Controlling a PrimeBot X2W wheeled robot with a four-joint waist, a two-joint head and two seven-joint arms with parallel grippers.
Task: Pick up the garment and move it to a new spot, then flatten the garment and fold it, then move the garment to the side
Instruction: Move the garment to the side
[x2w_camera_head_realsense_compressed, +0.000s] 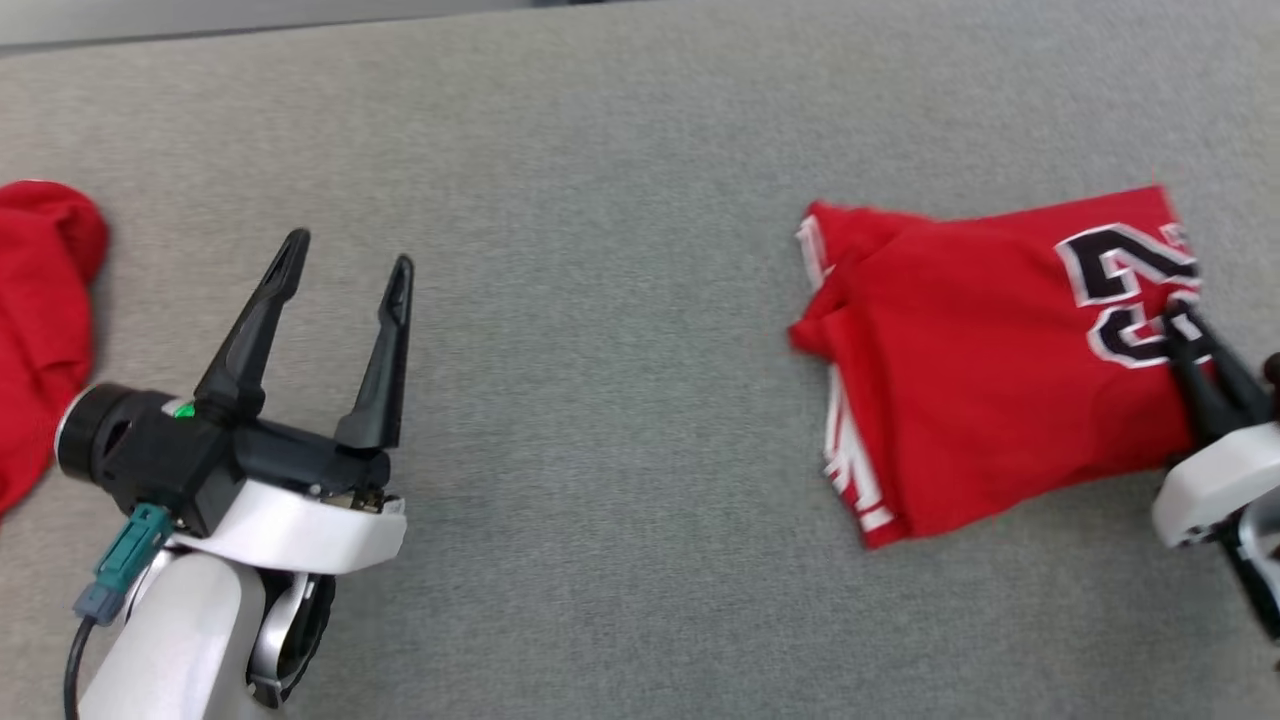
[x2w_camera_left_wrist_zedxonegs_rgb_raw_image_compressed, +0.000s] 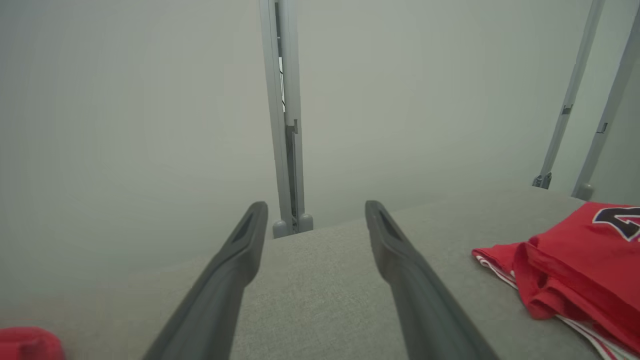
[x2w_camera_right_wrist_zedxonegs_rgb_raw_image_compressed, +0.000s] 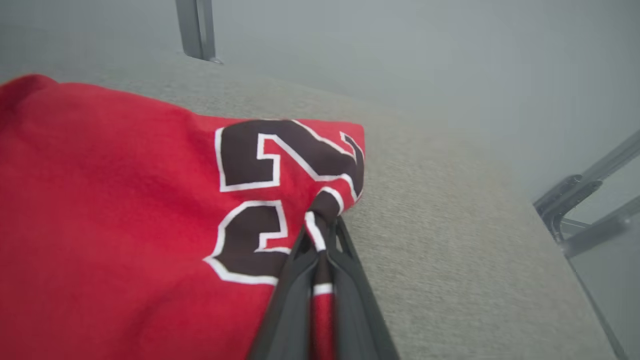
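The garment is a red jersey with black, white-edged numerals, lying folded on the grey table at the right. My right gripper is shut on its right edge; the right wrist view shows a pinch of the garment drawn up between the closed fingers of the right gripper. My left gripper hovers open over bare table at the left, well apart from the jersey. In the left wrist view the left gripper holds nothing, and the garment lies off to its right.
Another red cloth lies at the table's left edge, and its corner appears low in the left wrist view. Grey metal posts stand past the table's far edge. The grey table stretches bare between the arms.
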